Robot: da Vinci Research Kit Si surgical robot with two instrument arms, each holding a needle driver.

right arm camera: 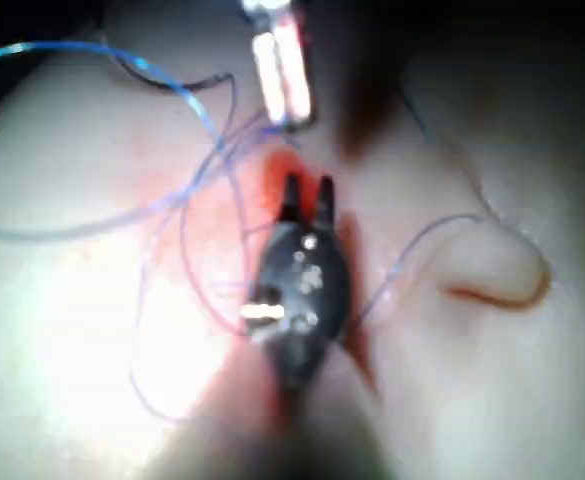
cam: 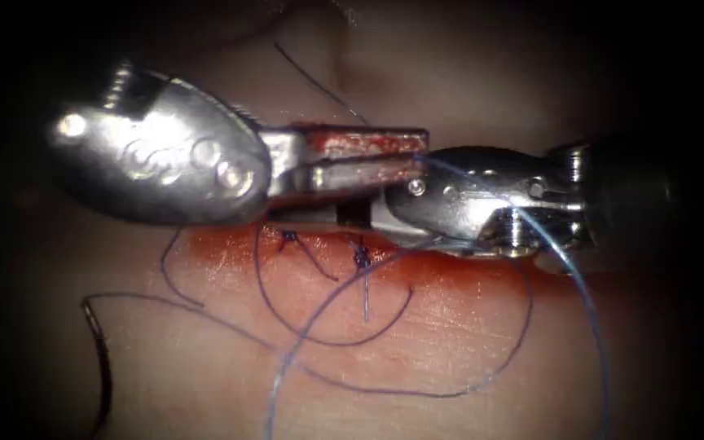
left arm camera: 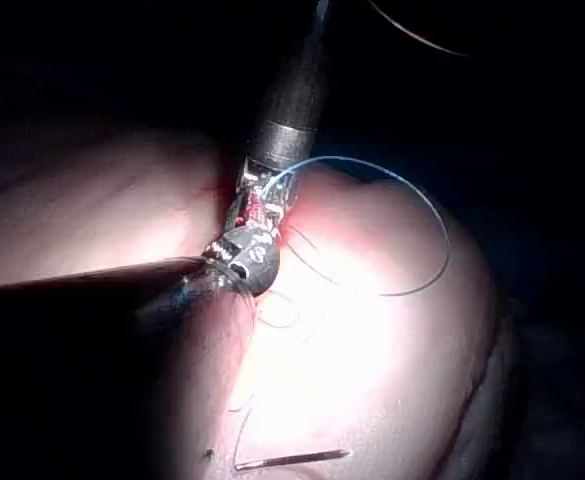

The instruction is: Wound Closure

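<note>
The needle (cam: 101, 367) lies free on the tissue (cam: 466, 342), left of the cut (cam: 344, 240), out of the way. The left claw (cam: 385, 155) grips thread (cam: 580, 285), which hangs in slack loops. The right claw (right arm camera: 307, 195) hangs narrowly parted, empty.

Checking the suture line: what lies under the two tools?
Just below the left tool and right tool, the cut's red edge shows two knots and loose thread. The needle lies unheld at left. The cut directly beneath the tools is covered.
</note>
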